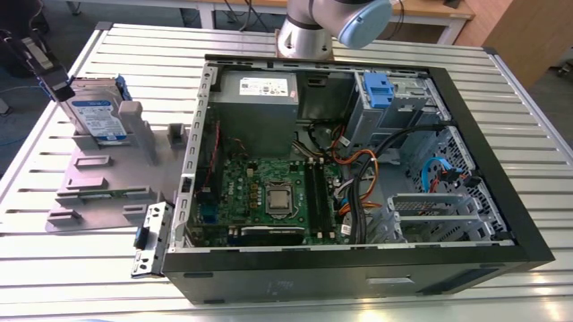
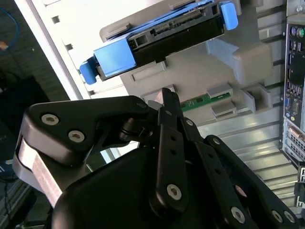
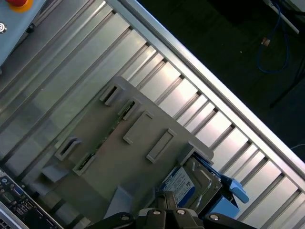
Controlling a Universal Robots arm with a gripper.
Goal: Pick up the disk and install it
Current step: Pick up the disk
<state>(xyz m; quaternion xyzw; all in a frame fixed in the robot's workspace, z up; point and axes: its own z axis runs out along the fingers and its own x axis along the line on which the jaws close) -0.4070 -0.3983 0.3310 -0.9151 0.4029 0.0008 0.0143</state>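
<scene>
- The end effector (image 2: 163, 98) is at the far left in the exterior view. It looks pinched narrow, and it holds nothing.
- The disk (image 1: 96, 111) is right in front of the end effector. It is near it but not touching it. It stands up on its edge in a grey holder (image 1: 107, 184) on the surface (image 1: 80, 268).
- The disk is silver with a white-and-blue label, and it has blue plastic along its sides.
- I think the disk is hard and stiff, and a bit heavy for its size. It will not bend. Its metal faces look smooth, so it could slip. A bump or a drop could break it.
- I think the best place to hold it is across its two flat faces, on the part that sticks out above the grey holder. The blue tabs (image 2: 229, 15) at its ends look thin, so they are not good to squeeze.
- The open computer case (image 1: 358, 263) lies farther from the end effector, past the grey holder. The disk is not in it yet.
</scene>
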